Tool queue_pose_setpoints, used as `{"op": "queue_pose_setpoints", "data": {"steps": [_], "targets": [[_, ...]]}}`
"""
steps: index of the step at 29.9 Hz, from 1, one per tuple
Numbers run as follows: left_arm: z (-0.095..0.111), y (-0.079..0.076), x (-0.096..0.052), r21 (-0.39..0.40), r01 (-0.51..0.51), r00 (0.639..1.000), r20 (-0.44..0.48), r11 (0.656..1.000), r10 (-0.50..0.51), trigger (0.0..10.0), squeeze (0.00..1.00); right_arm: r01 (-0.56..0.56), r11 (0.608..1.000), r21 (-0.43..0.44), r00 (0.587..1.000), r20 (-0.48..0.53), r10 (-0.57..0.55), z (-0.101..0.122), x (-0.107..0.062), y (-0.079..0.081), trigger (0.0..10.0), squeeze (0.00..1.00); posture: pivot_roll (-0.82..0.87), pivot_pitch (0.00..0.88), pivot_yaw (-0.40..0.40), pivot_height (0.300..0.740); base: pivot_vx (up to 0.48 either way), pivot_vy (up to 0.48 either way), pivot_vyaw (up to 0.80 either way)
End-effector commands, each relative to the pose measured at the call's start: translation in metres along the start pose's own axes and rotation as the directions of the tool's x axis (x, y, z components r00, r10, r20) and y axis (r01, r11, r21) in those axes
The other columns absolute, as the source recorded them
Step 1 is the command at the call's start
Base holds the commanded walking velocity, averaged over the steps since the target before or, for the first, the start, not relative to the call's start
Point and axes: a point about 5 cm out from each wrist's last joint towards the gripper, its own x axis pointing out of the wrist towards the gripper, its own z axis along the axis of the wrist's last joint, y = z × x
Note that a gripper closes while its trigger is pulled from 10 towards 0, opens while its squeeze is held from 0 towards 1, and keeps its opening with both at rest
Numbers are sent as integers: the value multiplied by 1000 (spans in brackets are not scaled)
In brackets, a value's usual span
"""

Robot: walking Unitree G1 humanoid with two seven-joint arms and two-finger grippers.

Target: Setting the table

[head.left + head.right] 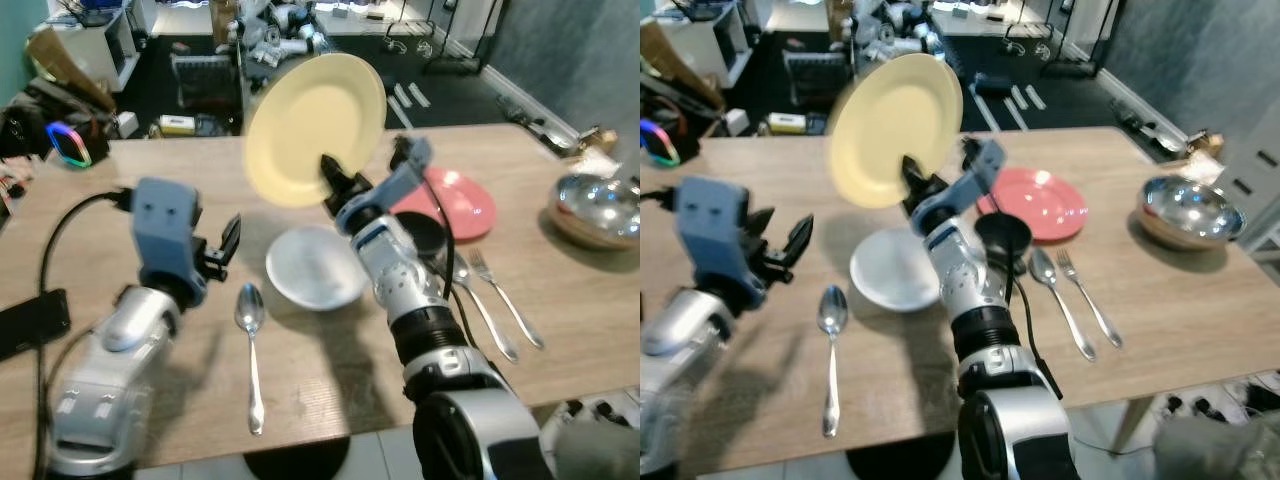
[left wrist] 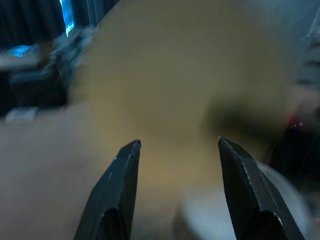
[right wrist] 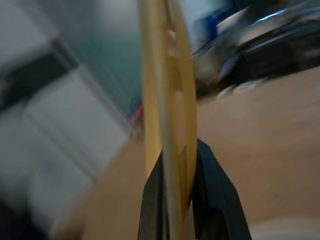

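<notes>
Yellow plate (image 1: 315, 128) held up in air, tilted near upright, above white bowl (image 1: 315, 267) at table centre. R gripper (image 1: 334, 177) pinches plate's lower rim; wrist view shows both fingers (image 3: 212, 197) clamped on rim (image 3: 167, 110), edge-on. Plate clear of table (image 1: 330, 390), not touching bowl.

L gripper (image 1: 226, 243) hovers low over table, left of bowl, fingers (image 2: 120, 187) spread apart, nothing between them. Its wrist cam looks toward plate, blurred.

Wood table, light tone. Spoon (image 1: 250, 345) lies just left of bowl, handle toward robot. Pink plate (image 1: 455, 200) right of bowl, further back. Small black cup-like item (image 1: 1002, 235) near it, partly behind R arm; can't tell what it is. Second spoon (image 1: 1060, 300) and fork (image 1: 1088, 295) lie side by side right of R arm, close but apart. Steel bowl (image 1: 597, 208) at far right edge.

Black flat device (image 1: 30, 322) at left table edge. Clutter on floor beyond table, blurry.
</notes>
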Motion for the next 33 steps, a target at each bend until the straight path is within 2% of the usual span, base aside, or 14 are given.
{"op": "queue_pose_setpoints", "data": {"steps": [1,5,9,13,15,17,20,24,26,27,28,30,31,33], "targets": [[2,2,2,-2,-6,1000,7,1000,6,10000,0,-70,996,62,998,11,70,-14,5,29,10000,0,137,58,13,740,0,0,0],[-1,11,10,10,-82,997,8,997,82,10000,0,42,998,-41,991,130,-37,31,-10,-5,10000,0,98,48,28,740,0,0,0],[-1,12,17,4,-98,995,17,995,98,10000,0,183,978,-96,956,249,-155,75,-31,-39,10000,0,80,40,39,740,0,0,0],[-1,13,18,-8,-86,996,5,996,86,10000,0,288,947,-145,927,292,-237,96,-57,-57,10000,0,73,37,46,740,0,0,0],[-2,14,18,-9,-89,996,-3,996,89,10000,0,400,899,-177,889,316,-333,107,-76,-78,10000,0,67,36,51,740,0,0,0],[-3,14,18,-7,-91,996,-4,996,91,10000,0,422,889,-179,878,324,-352,109,-81,-83,10000,0,67,36,51,740,0,0,0],[-4,14,19,-4,-93,996,-7,996,93,10000,0,511,834,-211,835,354,-422,124,-103,-103,10000,0,66,36,56,740,0,0,0],[-5,14,19,-3,-94,995,-10,996,94,10000,0,556,806,-201,802,383,-458,136,-118,-113,10000,0,65,36,57,740,0,0,0],[-7,15,19,-2,-97,995,-19,995,97,10000,0,651,747,-135,717,431,-547,154,-150,-133,10000,0,54,37,63,740,0,0,0],[-7,15,19,-2,-97,995,-19,995,97,10000,0,651,747,-135,717,431,-547,154,-150,-133,10000,0,54,37,63,740,0,0,0],[-8,15,19,-2,-97,995,-22,995,97,10000,0,680,726,-102,684,445,-578,159,-161,-139,10000,0,53,37,63,740,0,0,0],[-10,14,19,-4,-95,995,-32,995,95,10000,0,785,619,-16,562,439,-701,154,-202,-162,10000,0,46,39,67,740,0,0,0],[-10,14,19,-4,-95,995,-32,995,95,10000,0,785,619,-16,562,439,-701,154,-202,-162,10000,0,46,39,67,740,0,0,0],[-12,14,20,-3,-94,995,-38,996,94,10000,0,815,580,5,526,415,-743,144,-219,-170,10000,0,41,41,70,740,0,0,0]]}}
